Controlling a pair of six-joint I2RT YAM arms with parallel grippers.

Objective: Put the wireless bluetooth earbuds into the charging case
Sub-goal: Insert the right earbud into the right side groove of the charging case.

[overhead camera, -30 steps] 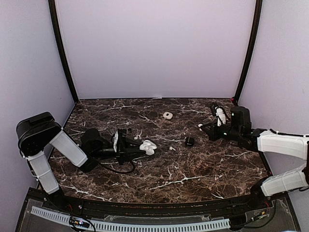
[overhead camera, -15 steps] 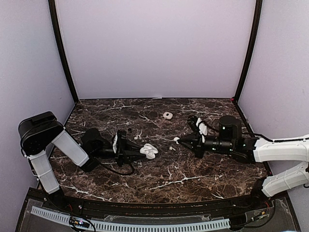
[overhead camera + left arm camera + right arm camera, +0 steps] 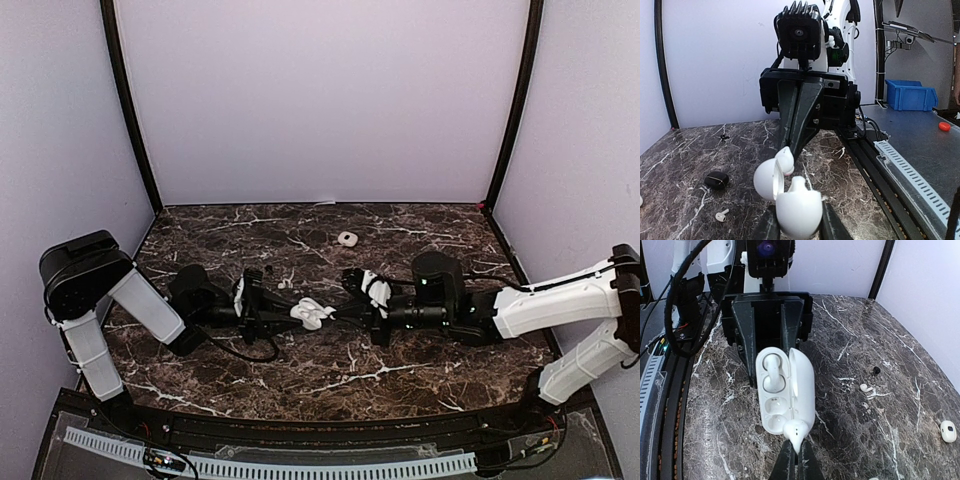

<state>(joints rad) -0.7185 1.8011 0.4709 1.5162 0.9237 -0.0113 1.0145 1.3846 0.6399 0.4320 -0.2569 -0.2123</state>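
Note:
The white charging case (image 3: 782, 390) lies open, lid (image 3: 802, 385) swung aside, with my left gripper (image 3: 797, 227) shut on its body (image 3: 799, 207). One white earbud (image 3: 771, 371) sits in the far slot; the near slot (image 3: 771, 412) is bare. My right gripper (image 3: 795, 452) is shut on the stem of another white earbud (image 3: 796, 430), whose head is at the case's near end beside the bare slot. In the top view both grippers meet mid-table, left (image 3: 295, 312) and right (image 3: 333, 311), around the case (image 3: 310, 314).
A loose white earbud (image 3: 866, 388) and a tiny black bud (image 3: 876, 371) lie on the marble beside the case. A black oval case (image 3: 716, 180) and a white bud (image 3: 721, 215) lie nearby. A closed white case (image 3: 347, 239) rests farther back.
My right arm has swung left across the table, carrying its earbud up to the open case. My left gripper has held the case nearly still.

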